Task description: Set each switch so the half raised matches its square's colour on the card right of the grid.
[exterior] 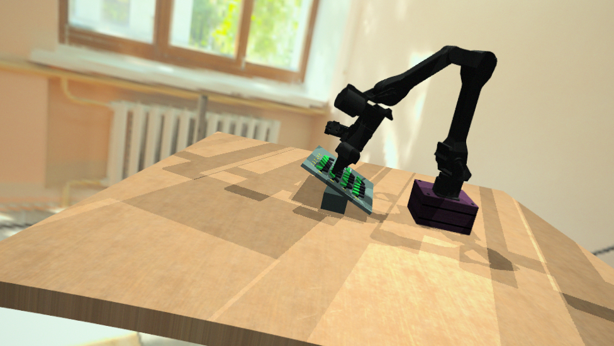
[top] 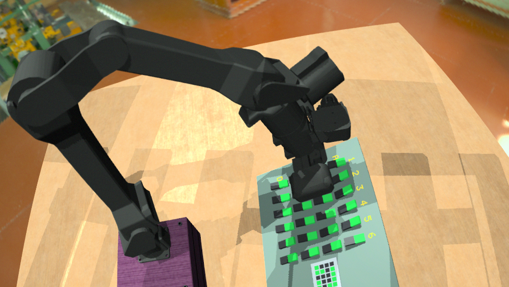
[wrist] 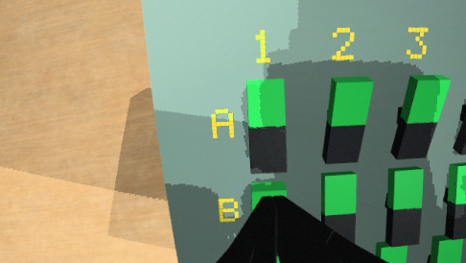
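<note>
The grey-green switch panel [top: 370, 256] [exterior: 310, 165] [wrist: 201, 58] carries a grid of green-and-dark-grey rocker switches, with rows lettered A to D and columns numbered 1 to 6. The small card [top: 324, 274] lies at the panel's near end. My gripper [top: 311, 185] [exterior: 337, 170] [wrist: 271, 206] is shut and empty. It points down at the panel's far corner. In the wrist view its tip sits on switch B1 [wrist: 268, 188], and only the green end of that switch shows. Switches A1 [wrist: 267, 125], A2 [wrist: 349, 120] and A3 [wrist: 422, 117] lie just beyond it. The gripper hides several switches in the top view.
The panel tilts on a dark block [exterior: 333, 199] on the wooden table [top: 213, 124] [exterior: 214, 257]. The arm's purple base [top: 160, 256] [exterior: 442, 206] stands beside the panel. Open tabletop lies just past the panel's column 1 side [wrist: 72, 120].
</note>
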You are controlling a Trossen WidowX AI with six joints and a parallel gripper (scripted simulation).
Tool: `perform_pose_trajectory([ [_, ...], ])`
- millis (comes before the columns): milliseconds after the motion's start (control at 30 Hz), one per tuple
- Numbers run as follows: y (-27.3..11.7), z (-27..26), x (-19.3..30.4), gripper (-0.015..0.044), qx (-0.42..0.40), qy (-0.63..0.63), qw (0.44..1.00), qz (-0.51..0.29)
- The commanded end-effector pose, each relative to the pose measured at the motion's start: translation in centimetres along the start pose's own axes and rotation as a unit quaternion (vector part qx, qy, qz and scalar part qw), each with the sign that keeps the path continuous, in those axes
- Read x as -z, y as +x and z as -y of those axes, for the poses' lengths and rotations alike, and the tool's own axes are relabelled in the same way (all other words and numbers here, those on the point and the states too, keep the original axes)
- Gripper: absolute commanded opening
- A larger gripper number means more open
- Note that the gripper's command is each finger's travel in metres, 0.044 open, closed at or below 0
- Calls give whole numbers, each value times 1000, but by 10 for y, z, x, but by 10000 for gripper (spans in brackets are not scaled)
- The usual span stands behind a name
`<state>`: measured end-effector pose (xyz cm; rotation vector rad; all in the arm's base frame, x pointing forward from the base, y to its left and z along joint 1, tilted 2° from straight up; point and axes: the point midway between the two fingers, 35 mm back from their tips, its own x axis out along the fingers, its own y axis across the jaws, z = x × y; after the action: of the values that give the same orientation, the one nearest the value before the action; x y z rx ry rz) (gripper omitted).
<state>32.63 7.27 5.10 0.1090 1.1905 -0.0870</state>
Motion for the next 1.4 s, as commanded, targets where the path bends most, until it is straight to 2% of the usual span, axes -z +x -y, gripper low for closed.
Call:
perform_pose_trajectory([
  [0, 1, -1, 0, 0, -3, -1, 1000, -1],
  [1167, 6, -1, 0, 0, -3, -1, 1000, -1],
  [1233, -6, -1, -1, 0, 0, 0, 1000, 2],
  [1367, -57, -1, 2, 0, -3, -1, 1000, 11],
])
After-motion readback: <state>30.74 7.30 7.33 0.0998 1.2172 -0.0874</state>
